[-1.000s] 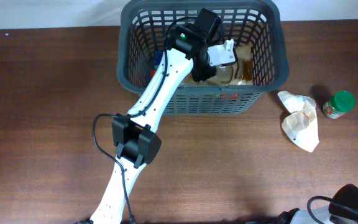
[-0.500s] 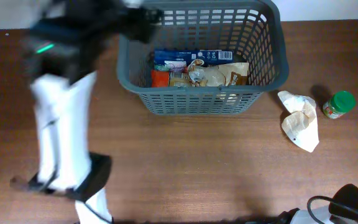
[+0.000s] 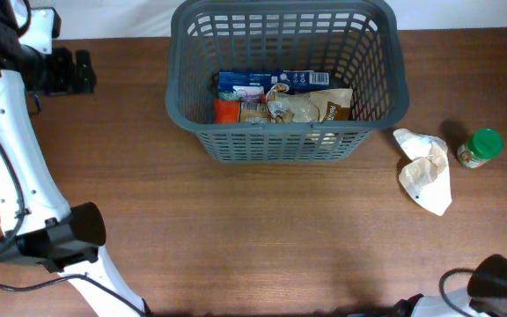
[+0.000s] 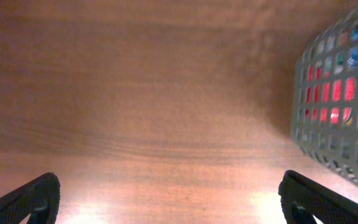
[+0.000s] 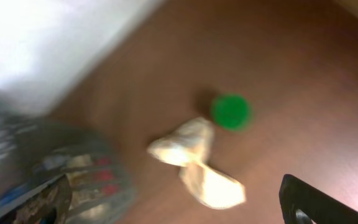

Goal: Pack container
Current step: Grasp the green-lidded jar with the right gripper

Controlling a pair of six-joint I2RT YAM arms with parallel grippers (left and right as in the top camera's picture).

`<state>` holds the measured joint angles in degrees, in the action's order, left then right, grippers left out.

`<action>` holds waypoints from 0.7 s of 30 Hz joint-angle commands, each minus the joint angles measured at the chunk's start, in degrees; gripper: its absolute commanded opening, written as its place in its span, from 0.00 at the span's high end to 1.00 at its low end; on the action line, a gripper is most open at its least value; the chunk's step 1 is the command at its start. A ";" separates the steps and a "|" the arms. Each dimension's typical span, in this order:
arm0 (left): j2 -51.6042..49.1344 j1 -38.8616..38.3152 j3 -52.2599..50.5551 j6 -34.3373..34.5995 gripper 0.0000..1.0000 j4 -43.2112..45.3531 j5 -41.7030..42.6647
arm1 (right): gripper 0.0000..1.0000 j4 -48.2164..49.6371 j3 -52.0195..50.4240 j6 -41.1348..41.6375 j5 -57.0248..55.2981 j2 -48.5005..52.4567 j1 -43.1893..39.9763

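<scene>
The container (image 3: 287, 141), a dark grey slotted basket, stands at the back middle of the table. Inside lie a blue carton (image 3: 262, 81), a red packet (image 3: 226, 110) and a brown-and-cream bag (image 3: 311, 106). My left gripper (image 3: 79, 72) hangs open and empty over bare wood at the far left, well clear of the basket. In the left wrist view the basket wall (image 4: 340, 93) is at the right and the left gripper (image 4: 168, 183) has only table between its fingertips. My right gripper (image 5: 176, 202) is open in a blurred view above a cream packet (image 5: 197, 165).
A crumpled cream packet (image 3: 425, 169) lies right of the basket, with a green-lidded jar (image 3: 481, 147) beside it. The jar's green lid (image 5: 230, 111) shows in the right wrist view. The right arm's dark base (image 3: 500, 282) sits at the front right corner.
The left arm swung out of the basket to the far left of the table and its jaws opened. The brown-and-cream bag now lies uncovered in the basket.
</scene>
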<state>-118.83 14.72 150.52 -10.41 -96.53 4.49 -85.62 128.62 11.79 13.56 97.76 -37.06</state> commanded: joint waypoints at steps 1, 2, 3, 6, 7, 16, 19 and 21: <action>0.63 0.07 -4.02 0.72 0.01 0.07 0.24 | 0.01 0.57 -5.99 4.85 -11.76 5.18 0.68; 0.63 0.07 -5.03 0.72 0.01 0.07 0.24 | 0.01 0.96 -7.67 4.85 -11.91 6.80 0.68; 0.63 0.07 -5.73 0.72 0.01 0.07 0.24 | 0.01 1.73 -9.22 4.85 -11.93 8.35 0.68; 0.63 0.07 -6.27 0.70 0.01 0.04 0.22 | 0.01 4.22 -12.39 5.27 -11.96 11.87 0.68; 0.66 0.07 -6.27 0.70 0.01 0.02 0.22 | 0.01 5.38 -13.53 5.33 -11.93 13.68 0.68; 0.66 0.07 -6.27 0.70 0.01 0.02 0.22 | 0.01 10.95 -13.88 9.64 -13.68 21.62 1.86; 0.66 0.07 -6.27 0.70 0.01 0.02 0.22 | 0.01 13.07 -13.88 9.75 -13.88 23.47 2.60; 0.66 0.07 -6.27 0.70 0.01 0.02 0.22 | 0.01 13.51 -13.88 10.03 -14.12 24.41 2.71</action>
<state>-118.85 14.59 144.53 -10.20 -96.44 4.49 -72.58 114.85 20.62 0.95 120.57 -35.07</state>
